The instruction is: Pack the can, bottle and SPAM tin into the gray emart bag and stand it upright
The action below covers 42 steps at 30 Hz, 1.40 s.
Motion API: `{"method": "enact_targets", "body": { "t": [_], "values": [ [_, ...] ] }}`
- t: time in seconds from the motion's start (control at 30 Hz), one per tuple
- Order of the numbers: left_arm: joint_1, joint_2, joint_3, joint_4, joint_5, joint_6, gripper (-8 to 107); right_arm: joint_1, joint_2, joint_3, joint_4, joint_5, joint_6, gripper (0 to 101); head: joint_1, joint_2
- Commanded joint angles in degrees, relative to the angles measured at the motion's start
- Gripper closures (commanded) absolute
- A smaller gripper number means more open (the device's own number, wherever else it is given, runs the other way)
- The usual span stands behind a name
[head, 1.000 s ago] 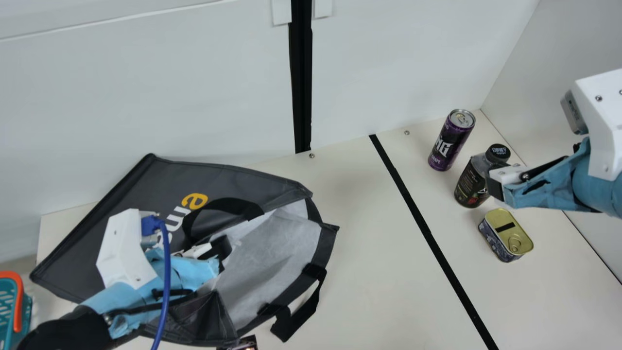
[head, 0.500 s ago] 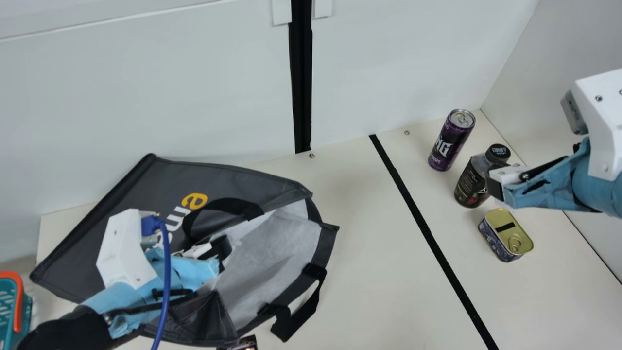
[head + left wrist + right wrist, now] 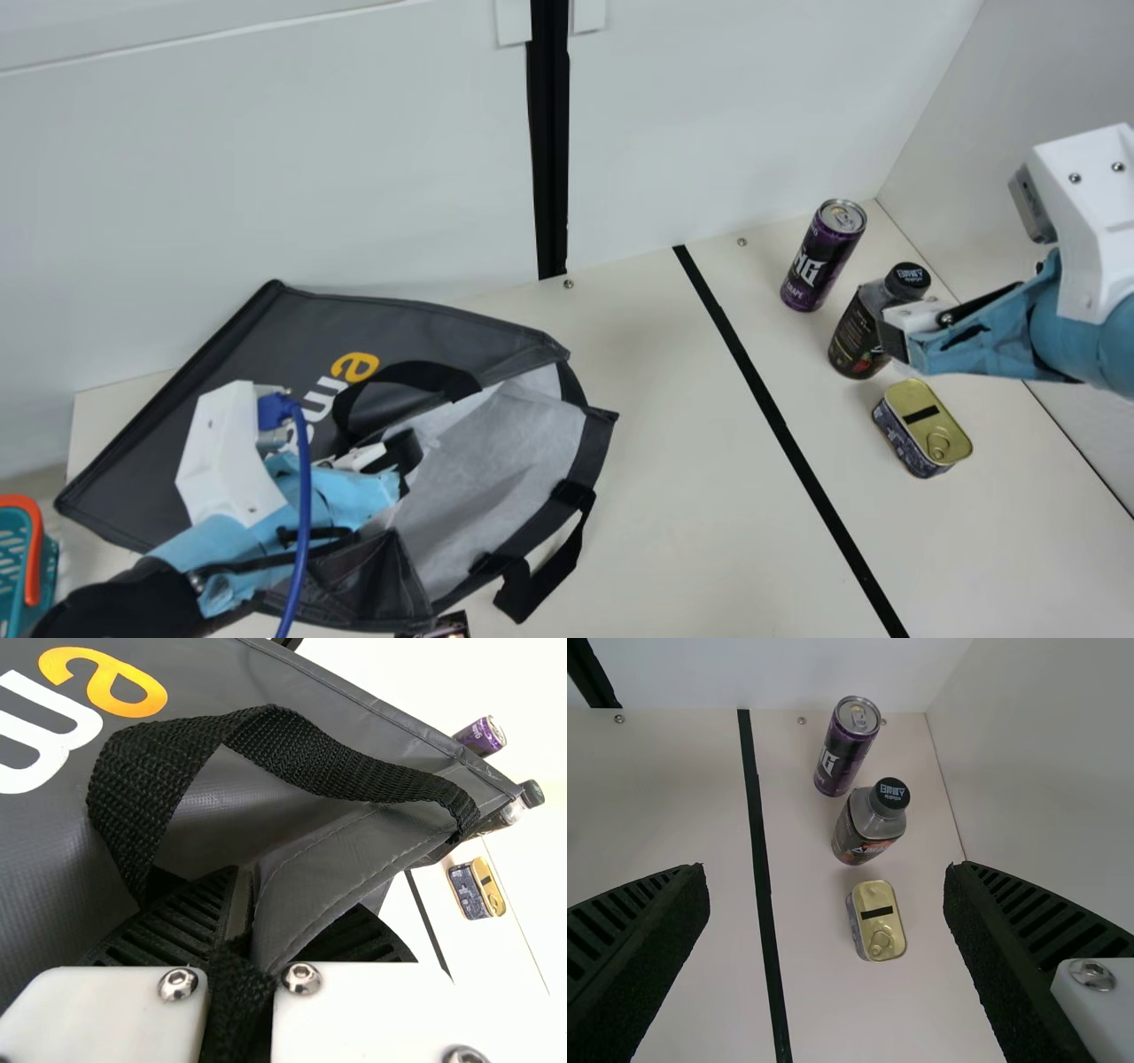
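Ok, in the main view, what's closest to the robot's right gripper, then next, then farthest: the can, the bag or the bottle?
1. Bottle: right side, partly behind the right gripper.
2. Can: right side, toward the back wall.
3. Bag: over on the left.

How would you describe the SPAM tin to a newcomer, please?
On the cream table, find the black stripe; right of it in the main view are three goods. The SPAM tin is lowest of them in that view, gold on top with a pull ring. It is low and boxy, unlike the tall, round can and bottle.
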Motion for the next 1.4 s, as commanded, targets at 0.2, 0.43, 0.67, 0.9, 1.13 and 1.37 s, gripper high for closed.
{"method": "enact_targets", "body": {
  "t": [0.2, 0.43, 0.67, 0.9, 1.13, 1.37],
  "values": [
    [0.0, 0.0, 0.0, 0.0, 0.0, 0.0, 107, 0.8, 3.2, -2.3, -1.2, -0.2, 0.4, 6, -1.3, -0.1],
    [0.0, 0.0, 0.0, 0.0, 0.0, 0.0, 107, 1.7, 6.5, -5.0, -2.4, 0.0, 0.6, 6, -1.3, -0.1],
    [0.0, 0.0, 0.0, 0.0, 0.0, 0.0, 107, 1.6, 9.9, -7.6, -3.2, 0.2, 0.4, 6, -1.3, -0.1],
    [0.0, 0.0, 0.0, 0.0, 0.0, 0.0, 107, 0.6, 13.4, -9.9, -3.2, 0.2, -0.2, 6, -1.3, -0.1],
    [0.0, 0.0, 0.0, 0.0, 0.0, 0.0, 107, -0.3, 17.3, -12.3, -3.4, 0.2, -0.3, 6, -1.3, -0.1],
    [0.0, 0.0, 0.0, 0.0, 0.0, 0.0, 107, -1.0, 21.7, -15.2, -3.6, 0.6, -0.2, 6, -1.3, -0.1]
  ]
}}
